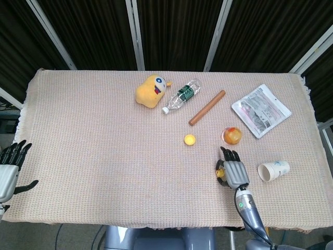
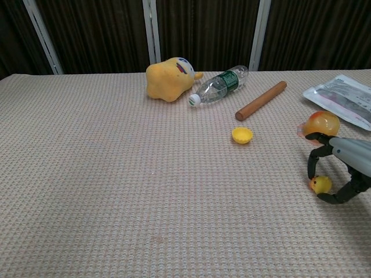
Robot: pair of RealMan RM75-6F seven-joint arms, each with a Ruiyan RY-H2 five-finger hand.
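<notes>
**Right hand arched over small yellow toy**

Left hand [image 1: 9,166] off the table's left edge, fingers spread, holding nothing. Mid-table: yellow cap [image 2: 242,135]. Right hand [image 2: 342,168] curls around small yellow toy [image 2: 320,185], fingertip touching; firm grasp unclear. Orange ball [image 2: 322,123] just behind.
</notes>
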